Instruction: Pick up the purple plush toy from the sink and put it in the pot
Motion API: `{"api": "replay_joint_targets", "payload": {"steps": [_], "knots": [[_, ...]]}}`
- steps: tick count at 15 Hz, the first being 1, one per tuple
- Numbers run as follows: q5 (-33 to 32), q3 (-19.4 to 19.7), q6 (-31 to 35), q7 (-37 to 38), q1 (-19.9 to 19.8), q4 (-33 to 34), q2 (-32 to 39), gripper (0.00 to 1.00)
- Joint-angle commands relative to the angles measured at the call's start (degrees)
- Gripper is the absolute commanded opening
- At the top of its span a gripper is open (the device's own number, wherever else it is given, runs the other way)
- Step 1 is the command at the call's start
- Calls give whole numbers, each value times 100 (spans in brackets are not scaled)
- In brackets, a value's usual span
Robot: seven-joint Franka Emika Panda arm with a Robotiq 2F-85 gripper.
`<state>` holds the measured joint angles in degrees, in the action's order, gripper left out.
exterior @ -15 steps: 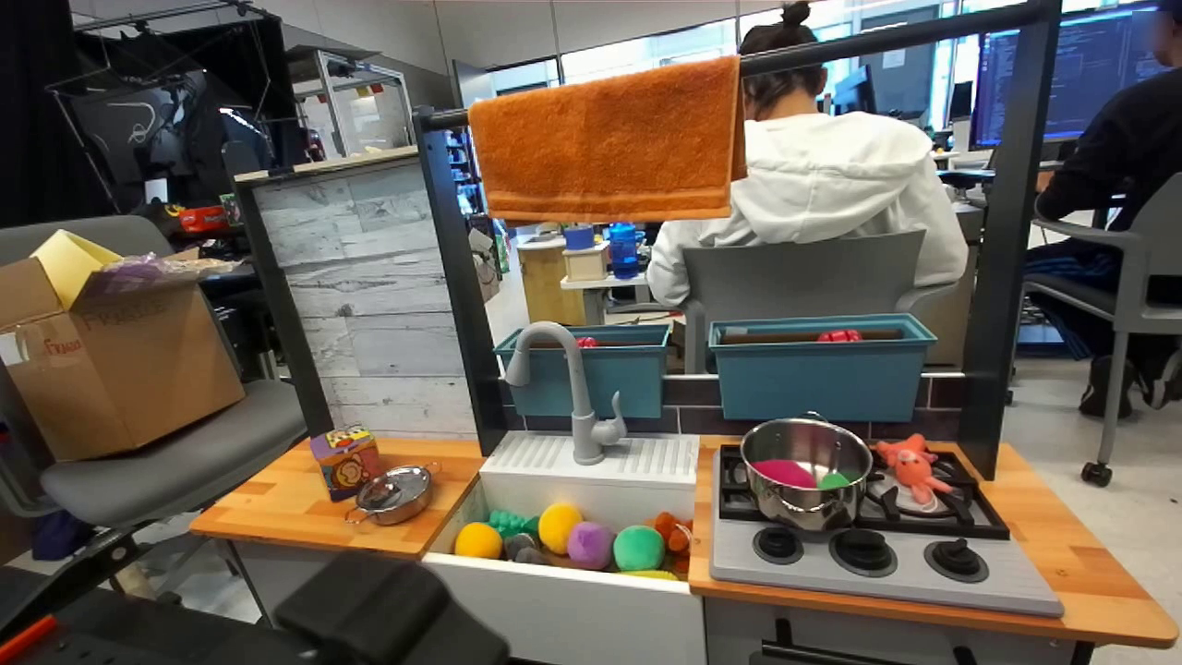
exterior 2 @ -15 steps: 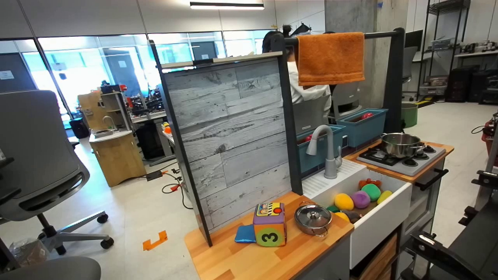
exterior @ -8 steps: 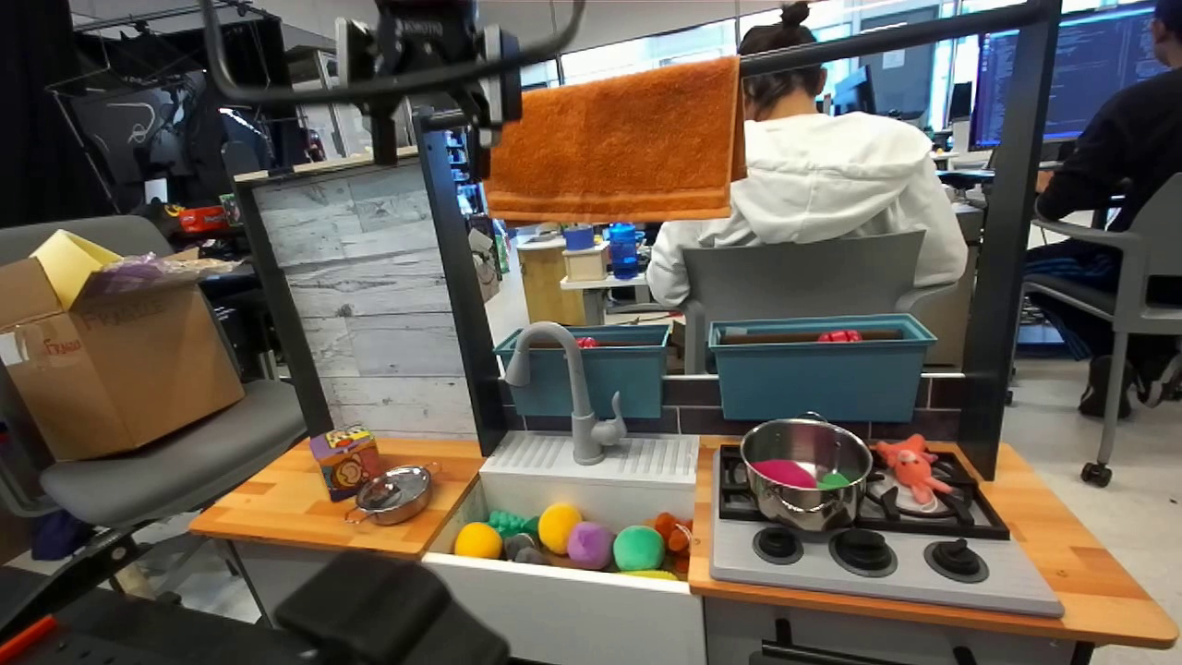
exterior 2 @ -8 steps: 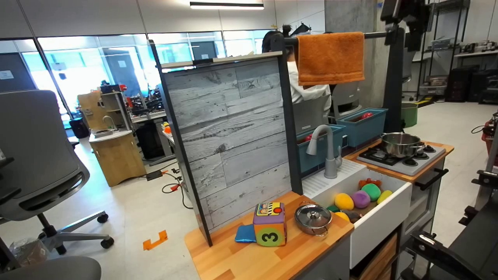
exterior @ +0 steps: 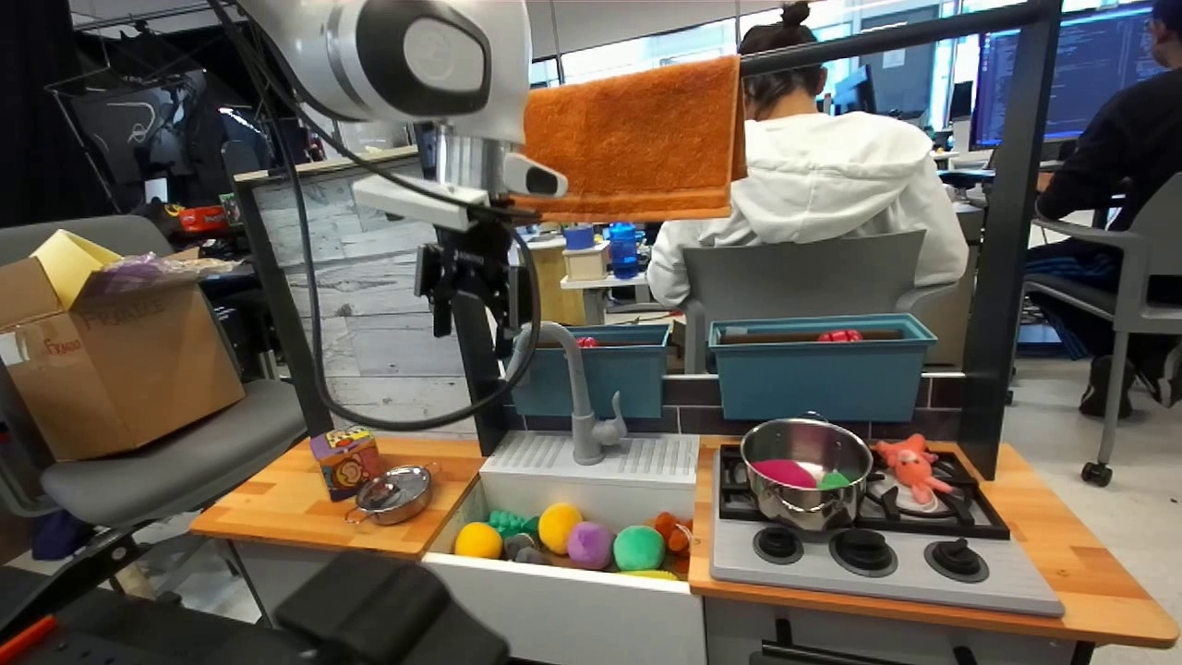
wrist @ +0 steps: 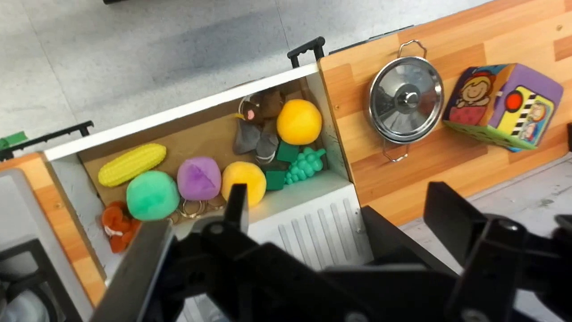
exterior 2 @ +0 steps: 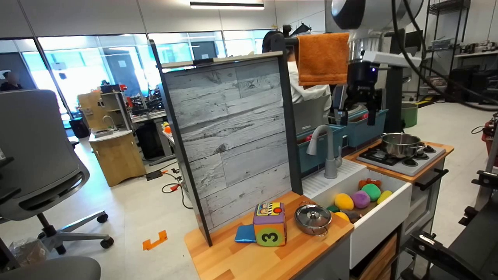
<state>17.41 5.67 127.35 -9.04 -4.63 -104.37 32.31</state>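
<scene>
The purple plush toy (exterior: 590,545) lies in the white sink (exterior: 572,605) between a yellow ball (exterior: 560,528) and a green ball (exterior: 638,549). It also shows in the wrist view (wrist: 199,178). The pot (exterior: 803,503) is shiny steel and stands on the stove, with something pink and something green inside. In an exterior view its inside is mostly hidden (exterior 2: 400,149). My gripper (exterior: 473,332) hangs high above the counter near the faucet, pointing down, well apart from the toy. In the wrist view its fingers (wrist: 237,205) stand wide apart with nothing between them.
The grey faucet (exterior: 577,397) rises behind the sink. An orange towel (exterior: 637,139) hangs on a bar beside the arm. Two teal bins (exterior: 822,374) hang at the back. A lidded pan (wrist: 406,99) and a toy cube (wrist: 505,105) are on the side counter.
The arm was out of view a second ago, then appeared at the top of both exterior views. It has since come down to above the faucet. The toys and the pot have not moved.
</scene>
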Motion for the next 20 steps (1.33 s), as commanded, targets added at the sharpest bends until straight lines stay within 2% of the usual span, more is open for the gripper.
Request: {"api": "replay_joint_targets", "payload": {"steps": [1, 5, 8, 13, 20], "knots": [[-19, -195, -27, 564, -220, 468, 787, 100], [158, -165, 231, 1180, -393, 673, 1463, 100], [376, -209, 320, 1903, -518, 1484, 2164, 100], [701, -294, 10, 3018, -709, 3064, 3485, 100], [732, -264, -1001, 4271, -970, 4981, 5053, 100]]}}
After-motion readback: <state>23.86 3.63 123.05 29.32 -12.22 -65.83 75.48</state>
